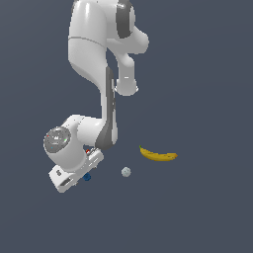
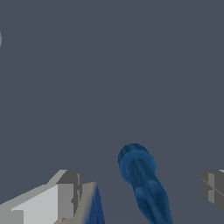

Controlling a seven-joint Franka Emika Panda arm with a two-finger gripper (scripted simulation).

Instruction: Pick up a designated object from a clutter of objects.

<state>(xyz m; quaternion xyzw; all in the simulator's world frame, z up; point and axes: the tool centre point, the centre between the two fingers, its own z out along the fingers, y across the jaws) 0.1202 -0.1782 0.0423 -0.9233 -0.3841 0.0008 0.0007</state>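
The blue lump (image 1: 87, 177) shows in the exterior view as a dark blue speck at the lower edge of the white hand, just under the gripper (image 1: 84, 174), whose fingers are hidden there by the hand's own body. In the wrist view the gripper (image 2: 140, 192) stands apart: one grey finger pad (image 2: 68, 192) on one side, the other pad (image 2: 213, 188) at the opposite edge of the picture, with a wide gap between them. The blue lump (image 2: 141, 183) sits inside that gap, nearer its middle than either pad, and touches neither. Seen this close it looks less like a lump than a stubby blue rod: a rounded, ringed head with a darker hollow in its face, and a glossy, slightly knobbly shaft running out of the frame. Whether it rests on the floor or is lifted cannot be told. Beside the first pad a white and blue slanted face of the cube (image 2: 89, 205) pokes in, cut off by the frame; in the exterior view only a red fleck of the cube (image 1: 88, 150) peeps out between the wrist and the hand. The ball (image 1: 126, 171) lies near, toward the exterior view's right of the hand, and the banana (image 1: 158, 155) farther that way, both apart from the arm (image 1: 99, 74) and from each other. The floor (image 1: 197, 212) is plain slate grey.
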